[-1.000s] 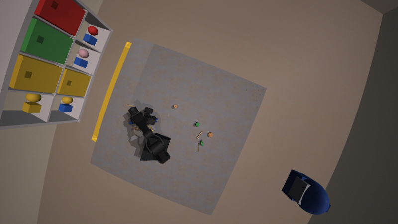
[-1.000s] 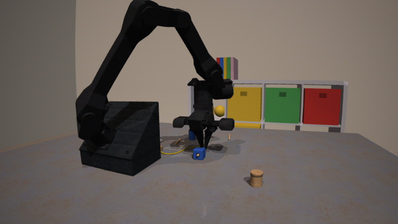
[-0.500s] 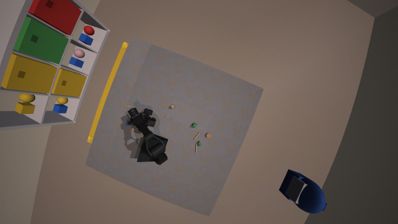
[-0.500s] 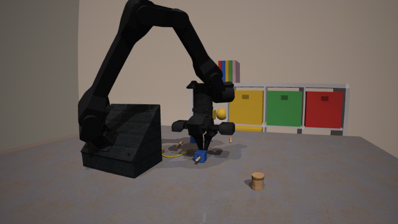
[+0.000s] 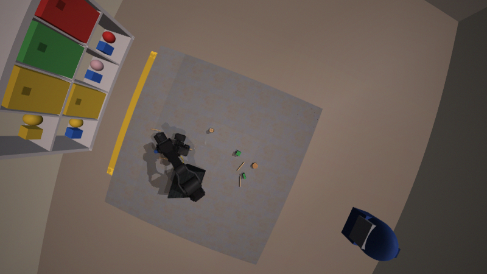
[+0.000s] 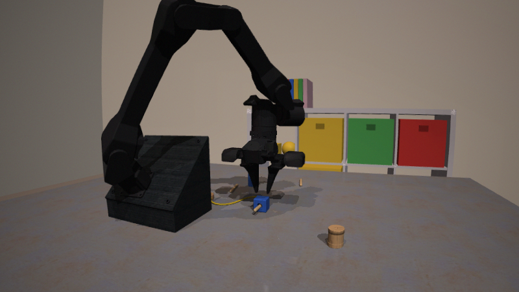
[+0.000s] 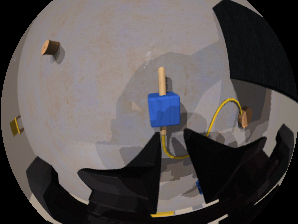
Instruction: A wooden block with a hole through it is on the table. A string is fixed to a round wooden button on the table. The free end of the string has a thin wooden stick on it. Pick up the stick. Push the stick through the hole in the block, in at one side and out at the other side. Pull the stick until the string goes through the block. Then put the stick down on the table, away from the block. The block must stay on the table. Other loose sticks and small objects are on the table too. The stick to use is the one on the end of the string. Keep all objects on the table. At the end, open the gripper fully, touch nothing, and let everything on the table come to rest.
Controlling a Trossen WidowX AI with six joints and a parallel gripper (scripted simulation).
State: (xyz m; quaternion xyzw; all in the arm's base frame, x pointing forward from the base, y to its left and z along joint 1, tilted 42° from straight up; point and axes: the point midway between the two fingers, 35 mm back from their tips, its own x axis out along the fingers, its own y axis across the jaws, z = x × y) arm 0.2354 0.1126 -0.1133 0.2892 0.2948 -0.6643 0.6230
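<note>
The blue block (image 6: 265, 203) (image 7: 164, 110) stands on the table. The string's stick (image 6: 257, 208) (image 7: 162, 82) lies through its hole: a long part sticks out on the side away from the fingers, a short end shows on the near side. The yellow string (image 6: 224, 204) (image 7: 231, 99) runs from that short end in a curve to the round wooden button (image 6: 212, 196) (image 7: 245, 118). My gripper (image 6: 263, 192) (image 7: 171, 134) is partly open and empty, its fingertips just above and behind the block, on the string side. In the top view the arm hides the block.
A wooden peg (image 5: 211, 129) (image 6: 336, 237) (image 7: 50, 47) stands beyond the block. A blue cylinder (image 6: 250, 180) and loose sticks (image 6: 233, 187) (image 6: 300, 182) lie behind the gripper. Green pieces (image 5: 238, 153) (image 5: 244, 176), two sticks (image 5: 240, 166) (image 5: 240, 181) and a wooden disc (image 5: 255, 165) are farther off.
</note>
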